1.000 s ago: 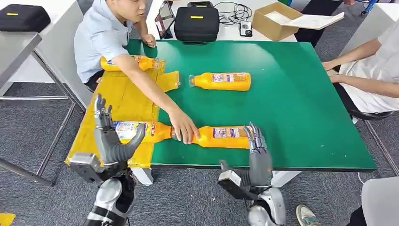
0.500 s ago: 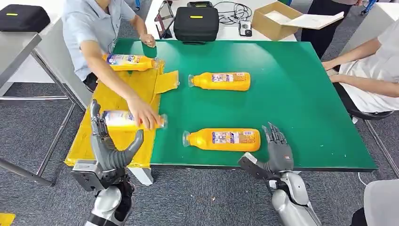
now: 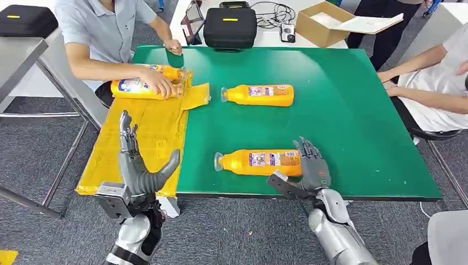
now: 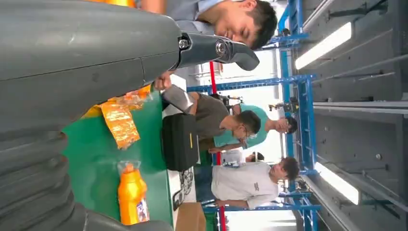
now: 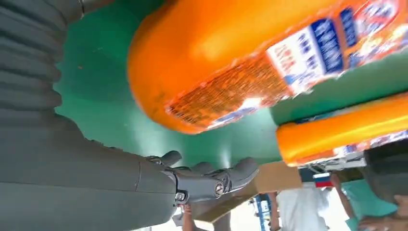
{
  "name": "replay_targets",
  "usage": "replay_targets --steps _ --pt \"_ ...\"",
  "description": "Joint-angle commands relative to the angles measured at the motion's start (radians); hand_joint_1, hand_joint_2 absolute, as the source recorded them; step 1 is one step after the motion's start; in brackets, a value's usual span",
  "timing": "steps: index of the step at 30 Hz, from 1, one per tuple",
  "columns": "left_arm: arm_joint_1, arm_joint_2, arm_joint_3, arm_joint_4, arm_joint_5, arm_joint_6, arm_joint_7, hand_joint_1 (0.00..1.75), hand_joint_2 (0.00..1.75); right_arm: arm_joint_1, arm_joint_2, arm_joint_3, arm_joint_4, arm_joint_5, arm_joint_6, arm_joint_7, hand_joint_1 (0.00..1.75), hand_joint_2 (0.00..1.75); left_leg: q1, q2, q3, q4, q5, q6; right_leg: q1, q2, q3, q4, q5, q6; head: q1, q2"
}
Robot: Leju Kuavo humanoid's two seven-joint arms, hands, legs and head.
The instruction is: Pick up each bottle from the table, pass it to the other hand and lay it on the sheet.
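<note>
1. In the head view my right hand (image 3: pixel 313 165) sits at the lower centre-right of the frame, at the near table edge, fingers spread and upright right by the base end of the near bottle (image 3: pixel 259 162). It holds nothing; I cannot tell whether the fingers touch the bottle.
2. That near bottle lies on its side on the green table (image 3: pixel 353 110), cap toward the left of the frame, below the middle of the picture.
3. The right wrist view shows the same bottle's orange base (image 5: pixel 211 62) looming just past my thumb (image 5: pixel 211 180), with green table between them.
4. My left hand (image 3: pixel 138 163) is at the lower left of the head view, raised over the near edge of the yellow sheet (image 3: pixel 149 132), fingers up and thumb out wide, holding nothing.
5. A second bottle (image 3: pixel 258 94) lies on its side on the green, upper centre of the frame, well apart from both hands.
6. At the upper left, a person's hand (image 3: pixel 160 85) rests on a bottle (image 3: pixel 138 88) lying at the far end of the sheet, with another bottle (image 3: pixel 165 70) just behind it.
</note>
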Motion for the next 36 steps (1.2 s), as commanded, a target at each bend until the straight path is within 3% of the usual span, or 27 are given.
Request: replay_targets --steps 1,7,17,19,29,36 --pt "-0.059 0.014 -0.032 0.083 0.013 -0.010 0.021 0.00 1.75 -0.141 0.024 0.082 0.235 0.005 0.153 0.057 0.00 1.75 0.001 0.002 0.000 0.000 0.000 -0.001 0.001 0.002 0.000 0.000 0.001 -0.002 0.000 0.000" --pt "-0.080 0.012 -0.042 0.103 0.018 -0.026 0.033 0.00 1.75 -0.193 0.022 0.114 0.300 0.024 0.274 0.115 0.00 1.75 0.000 0.002 0.001 0.000 0.001 -0.001 0.001 0.001 0.001 0.000 0.002 -0.004 0.000 0.000" --pt "-0.098 0.011 -0.058 0.123 0.021 -0.043 0.042 0.00 1.75 -0.229 0.001 0.162 0.337 0.069 0.343 0.168 0.00 1.75 0.001 0.003 0.003 0.000 0.002 0.000 0.002 0.000 0.001 -0.001 0.004 -0.004 0.000 0.000" --pt "-0.102 0.011 -0.062 0.128 0.022 -0.046 0.044 0.00 1.75 -0.230 -0.001 0.166 0.340 0.069 0.349 0.153 1.75 1.75 0.001 0.003 0.004 0.000 0.002 0.000 0.001 0.001 0.002 -0.002 0.004 -0.004 0.000 0.000" --pt "-0.107 0.013 -0.076 0.132 0.021 -0.052 0.044 0.00 1.75 -0.184 0.023 0.113 0.319 -0.012 0.286 0.031 1.75 1.75 0.001 0.003 0.006 -0.001 0.004 0.001 0.001 0.001 0.004 -0.002 0.006 -0.005 0.000 0.000" --pt "-0.109 0.013 -0.077 0.134 0.019 -0.052 0.044 0.00 1.75 -0.178 0.025 0.103 0.326 -0.027 0.291 0.024 1.75 1.75 0.001 0.003 0.005 -0.001 0.004 0.001 0.002 0.001 0.003 -0.002 0.006 -0.005 0.000 0.000"
